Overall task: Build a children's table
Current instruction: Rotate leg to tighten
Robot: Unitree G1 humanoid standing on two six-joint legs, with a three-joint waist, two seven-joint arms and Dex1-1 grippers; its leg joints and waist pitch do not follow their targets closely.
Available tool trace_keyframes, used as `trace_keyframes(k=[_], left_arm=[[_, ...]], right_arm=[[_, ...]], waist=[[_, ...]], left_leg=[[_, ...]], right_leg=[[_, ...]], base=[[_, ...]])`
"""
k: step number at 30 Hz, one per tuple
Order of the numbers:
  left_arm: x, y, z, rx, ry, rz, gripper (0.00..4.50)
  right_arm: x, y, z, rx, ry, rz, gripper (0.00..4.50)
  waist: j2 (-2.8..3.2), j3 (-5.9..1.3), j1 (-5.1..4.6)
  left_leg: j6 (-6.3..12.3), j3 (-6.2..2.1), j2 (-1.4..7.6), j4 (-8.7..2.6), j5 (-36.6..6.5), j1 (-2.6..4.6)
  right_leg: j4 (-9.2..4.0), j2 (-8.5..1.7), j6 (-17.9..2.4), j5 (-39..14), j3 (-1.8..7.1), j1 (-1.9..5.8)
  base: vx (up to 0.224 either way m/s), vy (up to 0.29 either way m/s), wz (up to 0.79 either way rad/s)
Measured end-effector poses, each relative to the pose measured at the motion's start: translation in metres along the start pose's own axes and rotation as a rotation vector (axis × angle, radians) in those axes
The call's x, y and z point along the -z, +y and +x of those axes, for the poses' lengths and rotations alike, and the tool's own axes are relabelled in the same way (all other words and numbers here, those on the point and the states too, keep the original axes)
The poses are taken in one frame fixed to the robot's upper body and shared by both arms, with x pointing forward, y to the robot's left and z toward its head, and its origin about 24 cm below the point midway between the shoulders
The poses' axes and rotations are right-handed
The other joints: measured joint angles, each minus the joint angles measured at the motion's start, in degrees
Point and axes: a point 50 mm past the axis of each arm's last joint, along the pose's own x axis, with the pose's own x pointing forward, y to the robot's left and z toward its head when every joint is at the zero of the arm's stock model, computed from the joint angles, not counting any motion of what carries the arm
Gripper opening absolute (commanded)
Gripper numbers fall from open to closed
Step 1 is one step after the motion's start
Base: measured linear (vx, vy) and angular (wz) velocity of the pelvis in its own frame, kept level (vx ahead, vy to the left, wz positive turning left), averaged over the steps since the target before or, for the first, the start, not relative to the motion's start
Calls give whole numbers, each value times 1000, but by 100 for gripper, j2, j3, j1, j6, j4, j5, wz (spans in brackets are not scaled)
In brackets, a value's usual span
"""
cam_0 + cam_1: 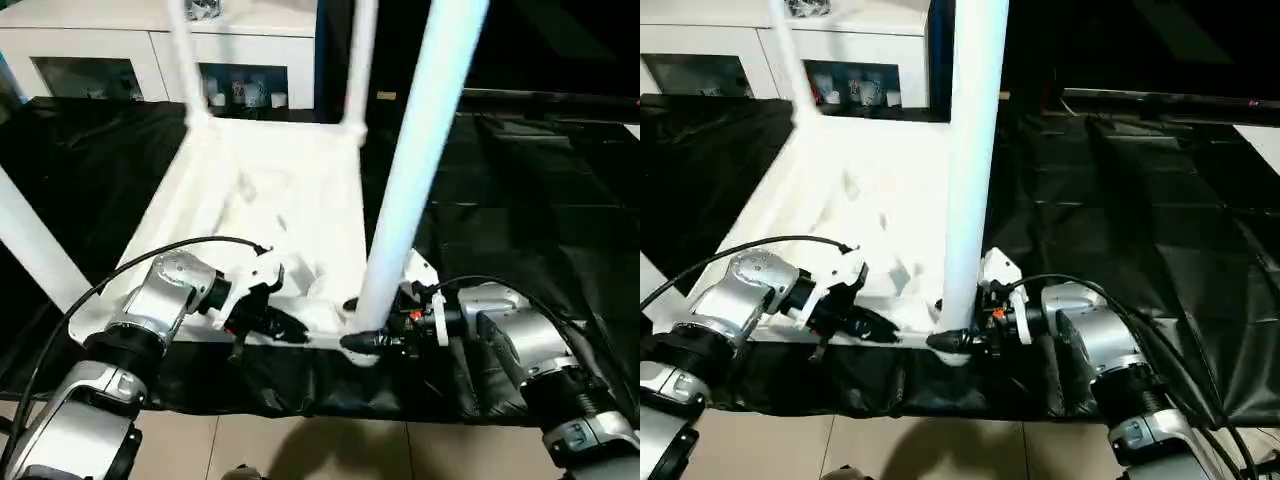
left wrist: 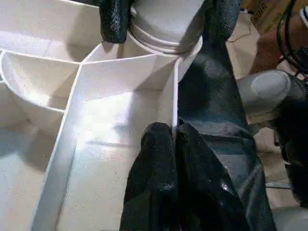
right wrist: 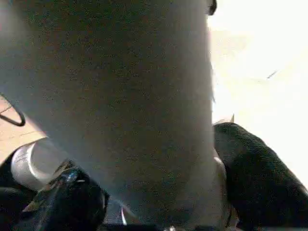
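Head cameras look down; only the right wrist camera closely faces one leg (image 1: 415, 170).

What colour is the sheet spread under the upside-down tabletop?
Black; the sheet shows best in the right eye view, beneath the white tabletop.

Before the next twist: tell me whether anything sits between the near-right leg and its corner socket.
Nothing visible does. The near-right leg already stands with its base in the corner socket of the upturned tabletop. The right gripper straddles the leg's base; the left gripper pinches the tabletop's rim beside it.
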Motion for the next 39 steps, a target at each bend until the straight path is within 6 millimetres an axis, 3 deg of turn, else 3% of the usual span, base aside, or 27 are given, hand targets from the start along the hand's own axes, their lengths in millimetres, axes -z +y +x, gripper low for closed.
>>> trace_keyframes(k=[7,14,21,23,24,30,34,39], left_arm=[[-1,1,1,-11,-3,6,0],[-6,10,7,-153,-20,6,0],[-19,25,29,-377,-71,-46,0],[-21,26,33,-403,-83,-55,0],[-23,27,38,-421,-91,-64,0],[-26,29,44,-449,-102,-77,0],[-25,28,42,-439,-97,-71,0],[-21,24,33,-365,-87,-50,0]], right_arm=[[0,1,2,13,-12,-4,275],[2,-9,0,256,-95,-24,260],[-4,-34,7,705,-216,56,237],[-4,-37,9,770,-227,70,237],[-6,-40,11,824,-244,85,269],[-8,-44,20,914,-286,111,321],[-8,-43,17,857,-292,103,354],[-7,-36,10,666,-232,26,400]], waist=[[2,0,3],[10,4,-59],[10,3,-316],[11,3,-349],[11,3,-368],[24,-5,-379],[25,-4,-381],[25,-2,-354]], left_leg=[[-1,0,0,2,1,3],[-6,0,4,20,5,7],[-10,1,3,25,7,9],[-9,1,3,20,6,10],[-9,1,3,19,7,9],[-8,1,2,12,5,5],[-7,1,2,8,5,4],[-5,1,2,-5,3,-3]], right_leg=[[2,0,0,0,0,3],[12,1,9,4,1,9],[10,2,20,5,4,19],[7,3,21,4,4,20],[6,4,21,4,4,18],[1,4,16,7,4,18],[1,4,-1,17,5,15],[-2,5,0,13,2,5]], base=[[0,0,0],[0,0,0],[0,0,0],[0,0,0],[0,0,0],[0,0,0],[0,0,0],[0,0,0]])
